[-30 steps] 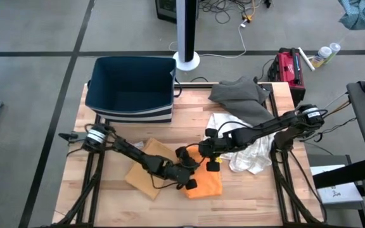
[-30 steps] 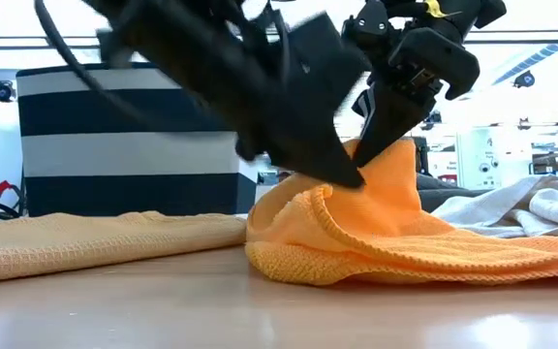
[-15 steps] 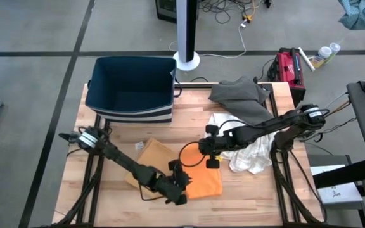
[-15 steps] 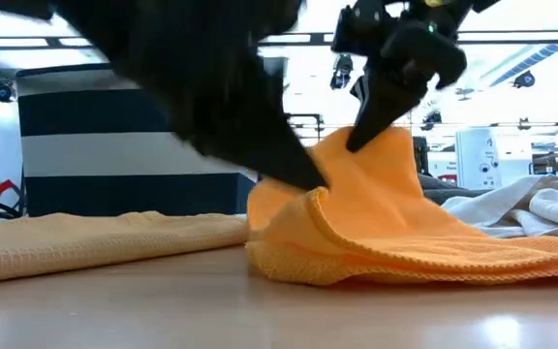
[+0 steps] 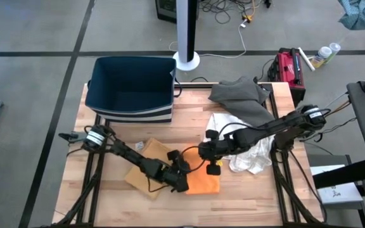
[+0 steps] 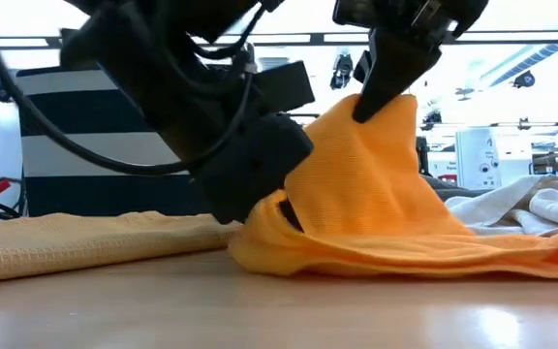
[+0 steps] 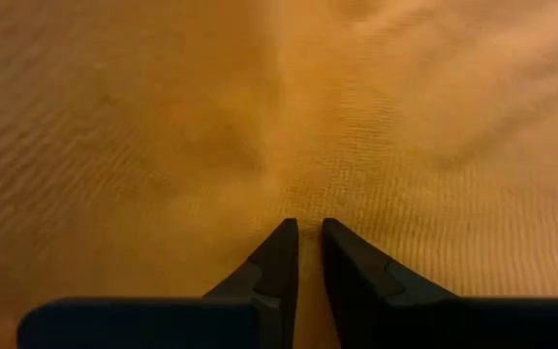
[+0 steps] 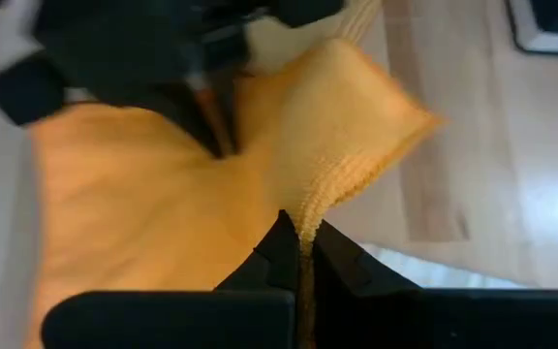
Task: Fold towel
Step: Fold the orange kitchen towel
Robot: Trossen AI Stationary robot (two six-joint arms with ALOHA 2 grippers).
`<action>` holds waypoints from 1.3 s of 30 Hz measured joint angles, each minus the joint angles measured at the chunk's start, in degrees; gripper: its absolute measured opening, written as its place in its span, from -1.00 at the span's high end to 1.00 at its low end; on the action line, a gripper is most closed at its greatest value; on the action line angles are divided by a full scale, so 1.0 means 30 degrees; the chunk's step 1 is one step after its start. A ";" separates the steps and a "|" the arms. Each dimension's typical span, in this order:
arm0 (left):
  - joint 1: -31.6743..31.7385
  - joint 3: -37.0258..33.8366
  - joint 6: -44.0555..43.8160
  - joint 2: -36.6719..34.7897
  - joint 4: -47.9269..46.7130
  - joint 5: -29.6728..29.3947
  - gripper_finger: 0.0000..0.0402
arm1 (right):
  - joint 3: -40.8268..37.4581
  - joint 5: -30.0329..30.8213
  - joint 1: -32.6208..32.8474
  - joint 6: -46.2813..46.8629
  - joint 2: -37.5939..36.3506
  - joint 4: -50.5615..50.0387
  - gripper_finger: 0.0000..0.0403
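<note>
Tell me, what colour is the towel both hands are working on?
Orange; the towel shows best in the low view.
</note>
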 joint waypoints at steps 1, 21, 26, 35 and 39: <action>0.0079 0.0000 0.0000 0.0000 -0.0054 -0.0018 0.79 | -0.0004 -0.0018 0.0221 0.0206 0.0000 0.0040 1.00; -0.1133 0.0000 -0.1377 -0.3036 -0.5962 -0.0418 0.61 | -0.0456 0.0929 0.1591 0.3131 0.2210 0.1382 1.00; -0.2365 -0.0015 -0.2801 -0.4522 -0.5813 -0.0443 0.62 | -0.0349 0.0937 0.1591 0.3123 0.2092 0.1455 1.00; -0.2748 0.0022 0.0250 -0.2230 0.5703 0.1902 0.62 | 0.0101 0.0959 0.1540 0.2611 0.1960 0.0993 1.00; -0.2302 0.0007 -0.0157 -0.0775 0.5873 0.1610 0.63 | 0.0153 0.0967 0.1605 0.2637 0.1909 0.0348 1.00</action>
